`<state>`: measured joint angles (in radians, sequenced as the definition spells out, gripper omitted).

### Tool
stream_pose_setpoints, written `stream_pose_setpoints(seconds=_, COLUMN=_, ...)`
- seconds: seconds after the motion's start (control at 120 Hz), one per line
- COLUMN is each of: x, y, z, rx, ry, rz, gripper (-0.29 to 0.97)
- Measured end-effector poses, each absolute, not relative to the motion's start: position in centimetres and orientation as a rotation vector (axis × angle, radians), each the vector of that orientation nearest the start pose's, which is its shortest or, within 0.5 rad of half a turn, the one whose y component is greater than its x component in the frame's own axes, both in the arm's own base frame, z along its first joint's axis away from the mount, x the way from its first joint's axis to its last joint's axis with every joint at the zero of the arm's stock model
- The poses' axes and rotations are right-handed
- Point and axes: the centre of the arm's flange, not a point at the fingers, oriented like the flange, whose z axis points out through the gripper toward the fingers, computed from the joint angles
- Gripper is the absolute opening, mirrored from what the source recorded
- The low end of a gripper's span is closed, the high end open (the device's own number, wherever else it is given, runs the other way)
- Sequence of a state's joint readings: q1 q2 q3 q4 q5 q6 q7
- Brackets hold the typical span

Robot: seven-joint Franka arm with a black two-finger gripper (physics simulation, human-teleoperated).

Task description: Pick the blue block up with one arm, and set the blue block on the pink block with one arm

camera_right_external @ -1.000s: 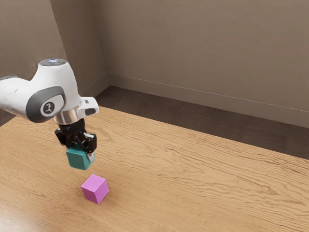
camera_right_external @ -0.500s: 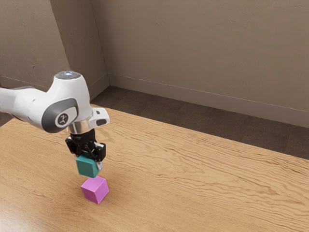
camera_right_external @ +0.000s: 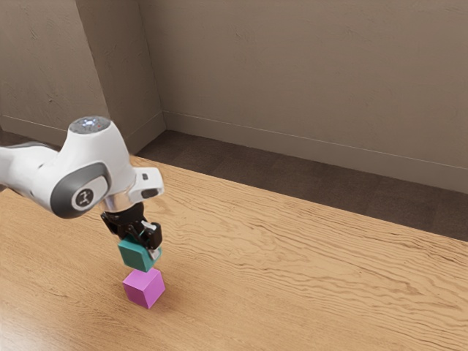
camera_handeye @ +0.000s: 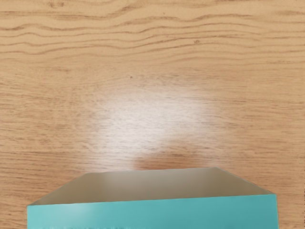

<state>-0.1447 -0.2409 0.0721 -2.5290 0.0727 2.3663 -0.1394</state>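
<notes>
Gripper (camera_right_external: 140, 247) clamps the blue block (camera_right_external: 134, 256) right over the pink block (camera_right_external: 143, 287) on a wooden table (camera_right_external: 307, 256).

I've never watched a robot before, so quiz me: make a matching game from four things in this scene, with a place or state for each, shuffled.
Things:
1. blue block
2. pink block
3. pincer
4. table

Places or states:
A. wooden, bearing a block
B. shut on a block
C. held right over another block
D. standing on the table

Pairs: 1-C, 2-D, 3-B, 4-A.
</notes>
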Motion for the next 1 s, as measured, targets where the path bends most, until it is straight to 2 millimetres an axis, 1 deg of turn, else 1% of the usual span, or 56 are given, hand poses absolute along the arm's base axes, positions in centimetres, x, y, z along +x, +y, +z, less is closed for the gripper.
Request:
stream_pose_setpoints(seconds=0.383, x=42.6, y=-2.9, z=36.7, rx=-3.116, ry=0.044, rz=-0.176, gripper=0.35)
stream_pose_setpoints(seconds=0.467, x=42.6, y=-2.8, z=36.7, rx=-3.116, ry=0.053, rz=-0.178, gripper=0.35)
stream_pose_setpoints(seconds=0.558, x=42.7, y=-2.0, z=36.4, rx=-3.12, ry=0.033, rz=-0.173, gripper=0.35)
stream_pose_setpoints(seconds=0.625, x=42.7, y=-1.7, z=36.4, rx=-3.121, ry=0.031, rz=-0.174, gripper=0.35)
stream_pose_setpoints(seconds=1.0, x=42.7, y=-1.7, z=36.3, rx=-3.121, ry=0.06, rz=-0.168, gripper=0.35)
